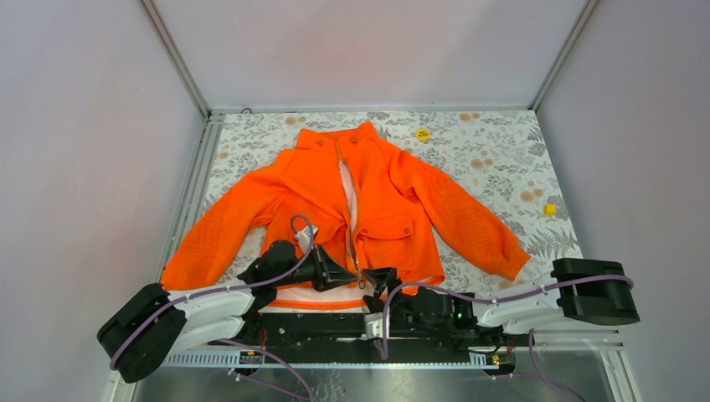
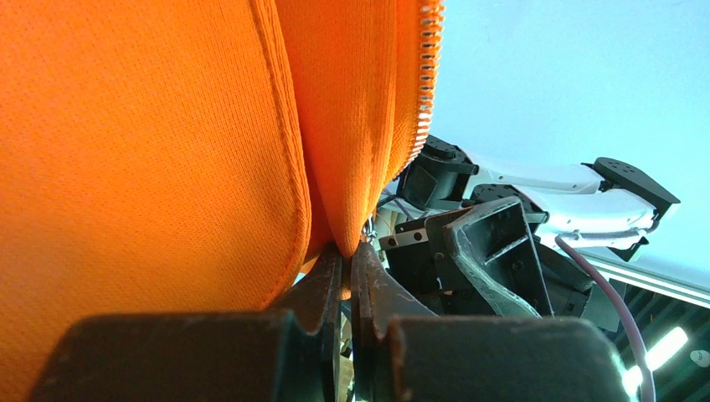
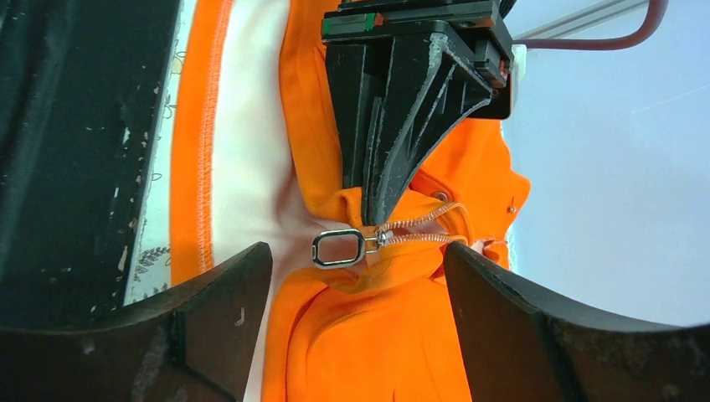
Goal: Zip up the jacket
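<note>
Top external view shows the jacket (image 1: 393, 197) spread front up on the floral surface (image 1: 502, 151), collar far, hem at the near edge by both arm bases. Left pincer (image 2: 347, 264) is clamped on hem fabric just beside the zipper's bottom. Right pincer (image 3: 358, 251) stands wide, its 2 fingers either side of the metal zipper pull (image 3: 339, 249), apart from it. The cloth looks light, soft and prone to bunching, so the hem likely needs holding taut while the small, slippery pull is pinched by its ring. Room lies open toward the collar, but the 2 pincers crowd each other at the hem.
</note>
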